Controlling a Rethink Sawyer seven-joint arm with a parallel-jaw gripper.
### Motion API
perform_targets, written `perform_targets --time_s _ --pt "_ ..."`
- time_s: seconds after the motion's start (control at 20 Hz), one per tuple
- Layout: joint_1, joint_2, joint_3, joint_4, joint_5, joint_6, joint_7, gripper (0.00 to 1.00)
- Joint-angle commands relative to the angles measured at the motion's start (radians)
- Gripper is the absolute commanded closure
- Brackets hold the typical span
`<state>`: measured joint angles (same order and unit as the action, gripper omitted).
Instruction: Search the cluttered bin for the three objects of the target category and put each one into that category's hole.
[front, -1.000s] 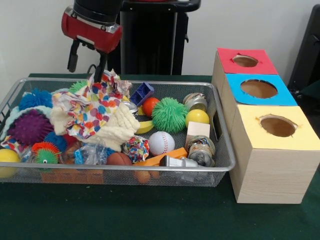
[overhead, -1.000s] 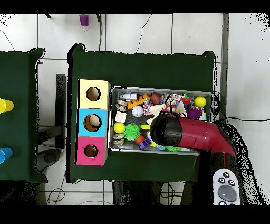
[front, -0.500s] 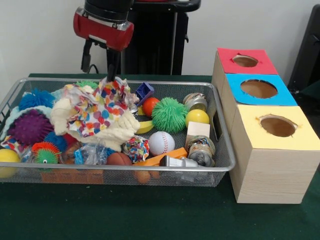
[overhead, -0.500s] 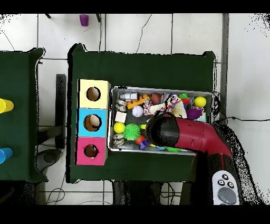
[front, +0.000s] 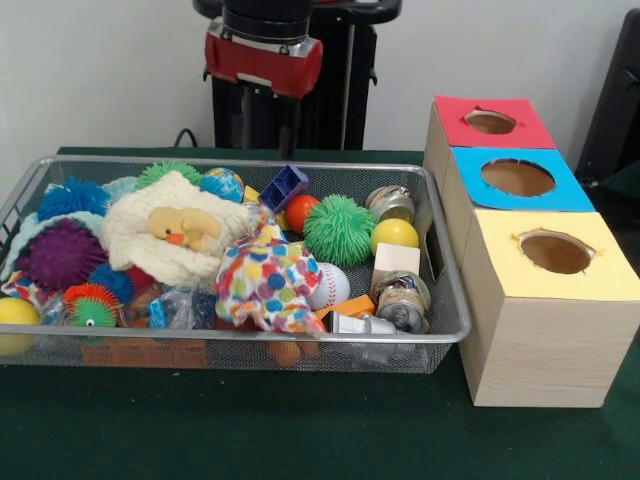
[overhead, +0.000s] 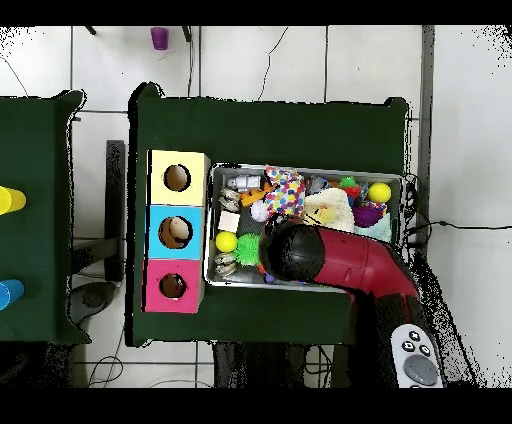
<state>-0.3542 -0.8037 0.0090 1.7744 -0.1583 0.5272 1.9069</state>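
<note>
The wire bin (front: 448, 322) holds a jumble of toys. A spotted cloth (front: 265, 281) lies crumpled at the bin's front middle, free of the gripper; from overhead the cloth (overhead: 285, 191) sits by the bin's upper rim. A white plush toy (front: 178, 235) lies uncovered to its left. My gripper (front: 268, 135) hangs above the bin's back edge, dark against the pedestal and holding nothing I can see. In the overhead view the red arm (overhead: 330, 265) covers it. Beside the bin are the red hole (front: 490, 121), blue hole (front: 517, 177) and yellow hole (front: 555, 251).
Other bin contents include a green spiky ball (front: 339, 229), yellow ball (front: 395, 234), baseball (front: 332, 287), blue block (front: 284, 186), purple spiky ball (front: 58, 253), wooden block (front: 396, 260) and metal cans (front: 403, 300). Something pale shows inside the blue box's hole (overhead: 177, 232) from overhead.
The arm swung right along the bin's back edge. The spotted cloth came off the gripper and fell to the bin's front middle, uncovering the plush toy.
</note>
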Motion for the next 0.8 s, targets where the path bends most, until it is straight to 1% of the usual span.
perform_targets --time_s 0.05,0.4,0.6,0.7,0.8 --pt "-0.01 -0.001 0.124 0.108 0.058 -0.052 0.084 0.0" --pt "0.012 0.009 0.087 0.093 0.035 -0.06 0.093 0.0" --pt "0.019 -0.005 0.063 0.099 0.007 -0.071 0.086 0.0" --pt "0.007 0.006 0.062 0.085 -0.01 -0.074 0.063 0.0" --pt "-0.002 0.027 0.06 0.049 -0.028 -0.064 0.037 0.0"
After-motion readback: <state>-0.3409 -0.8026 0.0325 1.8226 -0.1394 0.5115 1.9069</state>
